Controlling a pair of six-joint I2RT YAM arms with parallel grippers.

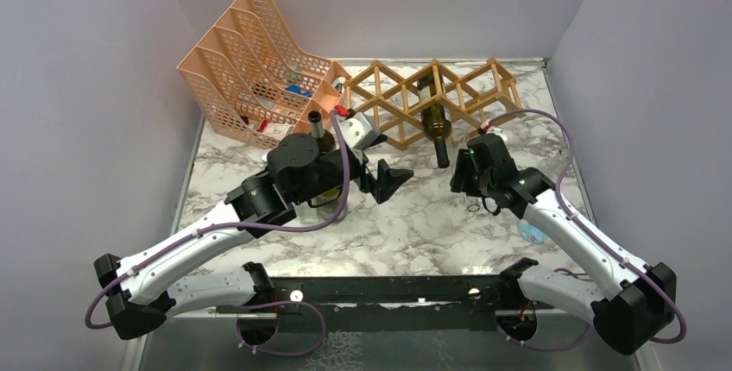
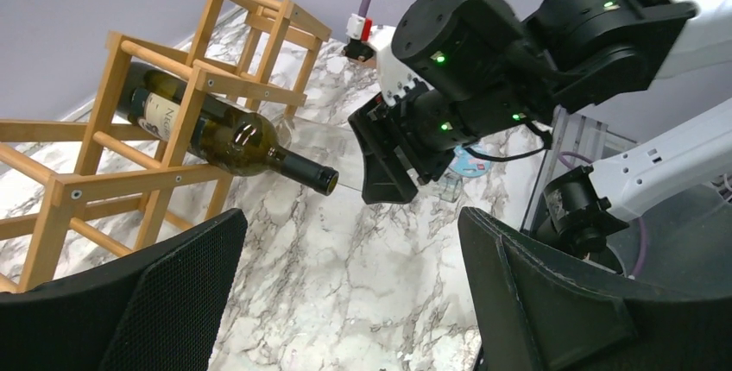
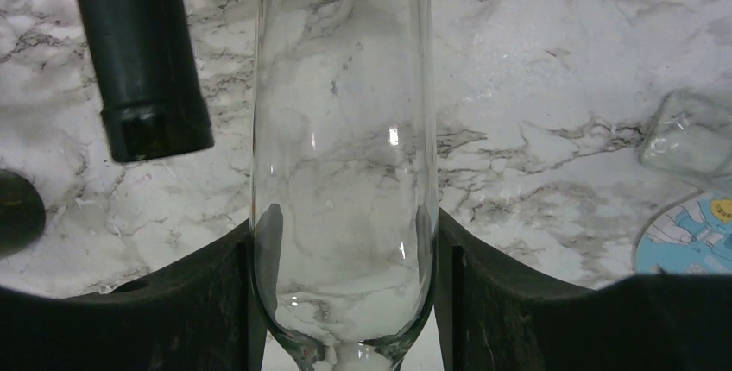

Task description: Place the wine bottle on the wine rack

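Observation:
The wooden wine rack (image 1: 449, 86) stands at the back of the marble table. A dark wine bottle (image 1: 434, 119) lies in one of its cells, neck toward me; the left wrist view shows this bottle (image 2: 216, 134) too. A second bottle (image 1: 319, 127) stands upright just behind my left wrist, its body mostly hidden by the arm. My left gripper (image 1: 381, 179) hangs wide open in front of the rack with nothing between its fingers (image 2: 173, 293). My right gripper (image 1: 462, 177) is shut on a clear glass bottle (image 3: 345, 129), close beside the racked bottle's neck (image 3: 142, 60).
A peach perforated file organizer (image 1: 250, 60) with small items stands at the back left, touching the rack's left end. A small blue-and-white round thing (image 1: 531, 233) lies by my right forearm, with a clear plastic piece (image 3: 690, 134) beside it. Walls close in on three sides.

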